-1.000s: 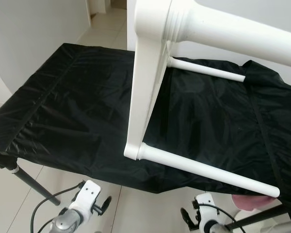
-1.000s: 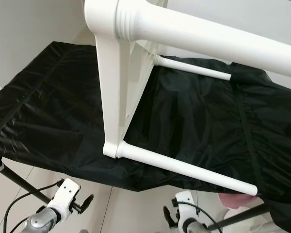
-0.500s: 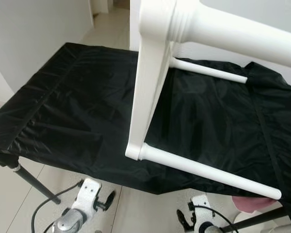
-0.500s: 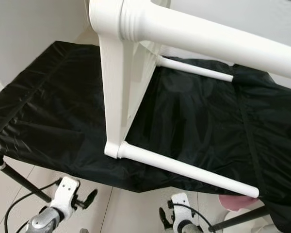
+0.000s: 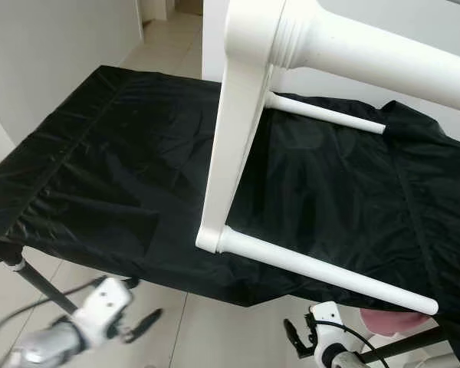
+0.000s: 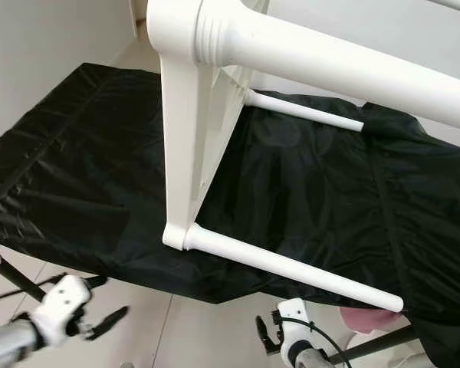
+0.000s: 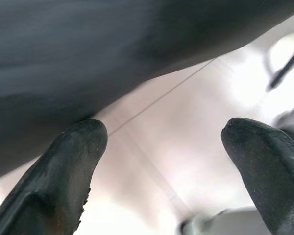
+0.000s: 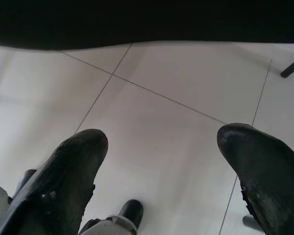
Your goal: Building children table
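A white children's table (image 5: pixel 234 146) lies on its side on the black cloth-covered workbench (image 5: pixel 100 169). Its top stands on edge and its round legs (image 5: pixel 322 272) stick out toward the right. One thick leg (image 5: pixel 383 61) runs across the top of the view, close to the camera. My left gripper (image 7: pixel 164 147) hangs below the bench's front edge at the lower left, blurred, fingers (image 7: pixel 71 161) open with nothing between them. My right gripper (image 8: pixel 161 152) hangs low at the lower right, open over the floor tiles.
Black stand legs (image 5: pixel 38 280) hold the bench up at both front corners. A pink object (image 5: pixel 391 322) sits on the floor at the lower right. White walls close in on the left and behind. Pale floor tiles lie in front of the bench.
My left arm has swung left and up, now blurred near the lower left corner. The table and the right arm stay as they were; the camera shifted slightly.
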`<state>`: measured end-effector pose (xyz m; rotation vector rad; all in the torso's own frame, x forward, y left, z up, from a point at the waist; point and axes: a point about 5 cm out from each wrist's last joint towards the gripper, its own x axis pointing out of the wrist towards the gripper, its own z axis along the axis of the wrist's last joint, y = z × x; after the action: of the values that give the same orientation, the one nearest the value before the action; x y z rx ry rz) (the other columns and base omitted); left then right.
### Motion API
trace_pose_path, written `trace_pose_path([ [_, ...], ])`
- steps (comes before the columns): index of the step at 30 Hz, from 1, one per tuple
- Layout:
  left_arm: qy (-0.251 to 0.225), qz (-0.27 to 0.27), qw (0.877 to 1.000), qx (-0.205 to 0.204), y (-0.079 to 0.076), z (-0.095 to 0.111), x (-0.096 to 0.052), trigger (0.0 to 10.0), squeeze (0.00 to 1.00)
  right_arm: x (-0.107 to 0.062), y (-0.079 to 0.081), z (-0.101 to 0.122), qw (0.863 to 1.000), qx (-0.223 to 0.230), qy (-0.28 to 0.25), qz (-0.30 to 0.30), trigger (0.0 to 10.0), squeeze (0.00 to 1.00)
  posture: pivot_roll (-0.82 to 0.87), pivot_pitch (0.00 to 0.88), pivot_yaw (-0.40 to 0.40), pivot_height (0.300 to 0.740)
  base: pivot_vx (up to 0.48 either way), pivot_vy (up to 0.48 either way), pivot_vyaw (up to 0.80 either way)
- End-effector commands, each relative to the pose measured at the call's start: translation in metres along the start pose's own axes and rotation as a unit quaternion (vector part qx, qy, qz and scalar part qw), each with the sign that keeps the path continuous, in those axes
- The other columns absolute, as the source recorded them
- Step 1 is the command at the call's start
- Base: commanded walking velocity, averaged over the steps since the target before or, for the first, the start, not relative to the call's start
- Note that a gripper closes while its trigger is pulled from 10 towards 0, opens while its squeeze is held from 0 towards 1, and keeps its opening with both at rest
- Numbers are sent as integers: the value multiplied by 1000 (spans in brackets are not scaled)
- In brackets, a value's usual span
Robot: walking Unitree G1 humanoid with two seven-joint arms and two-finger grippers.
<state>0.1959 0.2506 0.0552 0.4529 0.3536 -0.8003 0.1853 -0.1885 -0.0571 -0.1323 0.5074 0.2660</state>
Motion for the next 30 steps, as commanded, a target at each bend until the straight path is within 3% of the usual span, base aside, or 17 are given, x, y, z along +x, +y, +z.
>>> trace_pose_path([
  [1,14,-6,1000,10,6,0,-4,10000,0,0,0,1,1000,-6,-1,5,10000,0,53,0,-78,740,0,0,0],
  [2,32,11,999,9,18,1,-14,10000,0,1,0,1,1000,-7,-2,7,10000,0,54,0,-80,740,0,0,0],
  [4,40,20,999,10,23,2,-18,10000,0,1,0,1,1000,-6,-2,6,10000,0,54,0,-80,740,0,0,0],
  [5,66,59,995,45,39,2,-28,10000,0,1,0,1,1000,-6,-3,8,10000,0,54,0,-80,740,0,0,0],
  [9,78,86,991,69,51,8,-35,10000,0,1,0,1,1000,-6,-3,8,10000,0,55,0,-79,740,0,0,0],
  [13,36,126,989,75,66,28,-33,10000,0,0,1,0,1000,-5,0,7,10000,0,57,0,-76,740,0,0,0],
  [14,-31,156,984,76,75,51,-27,10000,0,0,2,0,1000,-3,-1,6,10000,0,50,0,-73,740,0,0,0],
  [15,-31,156,984,76,75,51,-27,10000,0,0,2,0,1000,-3,-1,6,10000,0,50,0,-73,740,0,0,0],
  [17,-103,156,981,59,72,75,-20,10000,0,0,2,0,1000,0,-1,4,10000,0,45,0,-68,740,0,0,0],
  [20,-123,142,981,44,67,81,-16,10000,0,0,3,0,1000,0,-1,5,10000,0,45,0,-68,740,0,0,0],
  [23,-178,105,978,21,52,102,0,10000,0,0,3,0,1000,2,-3,2,10000,0,41,0,-66,740,0,0,0],
  [30,-200,75,977,12,41,114,11,10000,0,1,2,5,1000,7,-23,0,10000,0,37,0,-65,740,0,0,0],
])
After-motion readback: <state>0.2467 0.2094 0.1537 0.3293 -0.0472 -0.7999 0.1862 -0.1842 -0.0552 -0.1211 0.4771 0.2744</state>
